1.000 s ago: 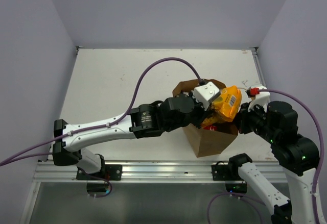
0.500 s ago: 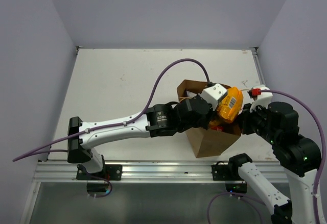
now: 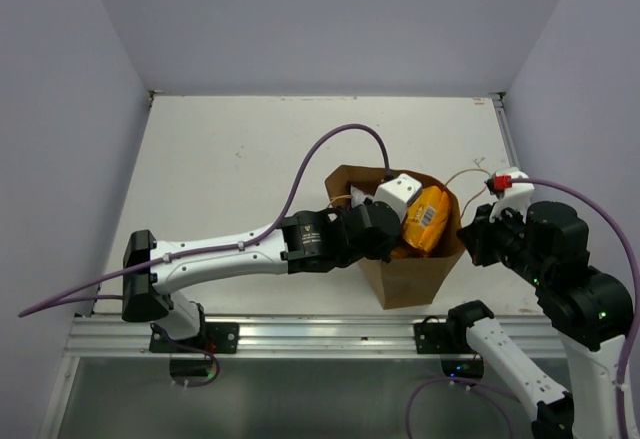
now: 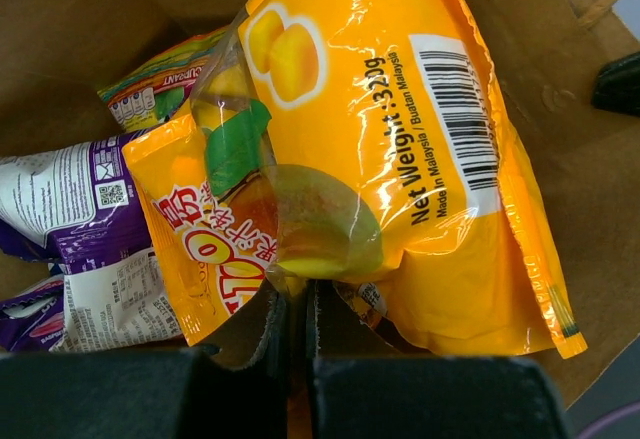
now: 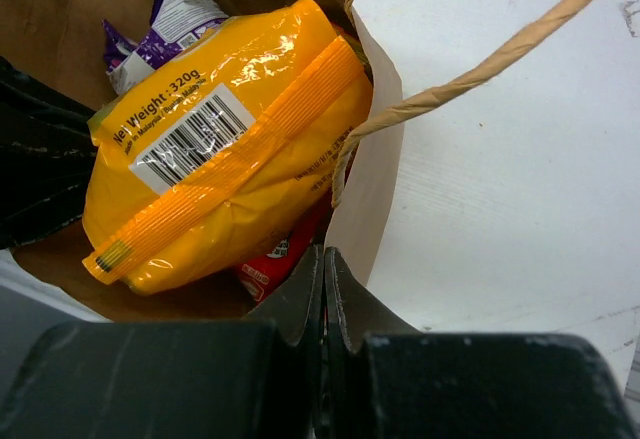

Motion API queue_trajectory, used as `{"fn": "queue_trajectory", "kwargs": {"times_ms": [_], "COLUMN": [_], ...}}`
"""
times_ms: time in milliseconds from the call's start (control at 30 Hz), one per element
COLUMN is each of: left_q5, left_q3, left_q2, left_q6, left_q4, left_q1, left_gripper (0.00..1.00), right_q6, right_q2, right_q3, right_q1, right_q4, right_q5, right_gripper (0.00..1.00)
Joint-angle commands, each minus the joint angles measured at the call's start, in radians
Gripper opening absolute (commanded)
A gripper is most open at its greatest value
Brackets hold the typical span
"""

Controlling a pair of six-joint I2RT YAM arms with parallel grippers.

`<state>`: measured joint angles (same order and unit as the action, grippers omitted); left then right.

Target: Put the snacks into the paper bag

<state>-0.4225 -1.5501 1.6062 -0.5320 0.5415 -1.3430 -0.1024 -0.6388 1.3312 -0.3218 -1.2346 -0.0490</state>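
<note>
While left hand (image 4: 297, 304) pinches orange-yellow packet (image 4: 400, 159) inside paper bag (image 4: 80, 19), right hand (image 5: 322, 269) clamps its wall

Across the paper bag (image 3: 410, 274) mouth, orange-yellow packet (image 3: 425, 219) and left gripper (image 4: 296, 304).

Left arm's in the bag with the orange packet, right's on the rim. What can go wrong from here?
1. The orange-yellow packet lies slanted on top of the purple packet, pinched by the left gripper; on release it may wedge rather than drop.
2. The right gripper pinches the thin wall of the paper bag; pulling the left arm out could tear or tip it.
3. The twine handle loops close to the right gripper and could snag.
</note>
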Motion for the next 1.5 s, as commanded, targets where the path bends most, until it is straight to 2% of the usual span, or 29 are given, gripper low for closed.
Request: {"fn": "queue_trajectory", "kwargs": {"times_ms": [0,200,233,267,300,400,467,533,667,867,967,1100,1333,1467], "left_q5": [0.002,0.007,0.005,0.004,0.005,-0.008,-0.038,-0.119,-0.232,-0.399,-0.389,-0.329,-0.357,-0.378], "left_q3": [0.058,0.015,-0.001,-0.016,-0.048,-0.103,-0.116,-0.127,-0.093,0.174,0.238,0.317,0.280,0.318], "left_q2": [0.032,0.000,-0.008,-0.024,-0.037,-0.097,-0.159,-0.227,-0.330,-0.502,-0.516,-0.540,-0.459,-0.434], "left_q6": [-0.029,0.026,0.050,0.062,0.079,0.133,0.173,0.167,0.070,-0.153,-0.217,-0.195,-0.229,-0.237], "left_q4": [0.170,0.051,0.032,-0.010,-0.037,-0.147,-0.230,-0.250,-0.168,-0.048,0.007,-0.092,-0.025,-0.032], "left_q1": [0.022,0.021,0.021,0.019,0.018,0.007,-0.013,-0.042,-0.054,-0.076,-0.077,-0.077,-0.077,-0.076], "left_gripper": [0.00,0.01,0.08,0.18,0.44,0.80,1.00,1.00,1.00,1.00,1.00,1.00,1.00,1.00], "right_q6": [0.009,0.007,0.009,0.009,0.009,0.009,0.009,0.010,0.010,0.010,0.010,0.009,0.007,0.007], "right_q2": [0.010,0.004,0.004,0.004,0.004,-0.001,-0.004,-0.007,-0.009,-0.005,-0.009,-0.009,0.005,0.008], "right_q3": [0.045,0.048,0.046,0.043,0.043,0.043,0.043,0.045,0.043,0.037,0.037,0.039,0.037,0.040], "right_q1": [-0.007,-0.008,-0.008,-0.008,-0.008,-0.008,-0.008,-0.008,-0.008,-0.008,-0.008,-0.008,-0.010,-0.010], "right_q4": [0.034,0.034,0.035,0.035,0.037,0.037,0.035,0.035,0.037,0.040,0.040,0.038,0.032,0.032], "right_q5": [-0.035,-0.034,-0.034,-0.032,-0.032,-0.032,-0.032,-0.032,-0.031,-0.028,-0.031,-0.029,-0.025,-0.031], "right_gripper": [0.00,0.00,0.00,0.00,0.00,0.00,0.00,0.00,0.00,0.00,0.00,0.00,0.00,0.00]}}
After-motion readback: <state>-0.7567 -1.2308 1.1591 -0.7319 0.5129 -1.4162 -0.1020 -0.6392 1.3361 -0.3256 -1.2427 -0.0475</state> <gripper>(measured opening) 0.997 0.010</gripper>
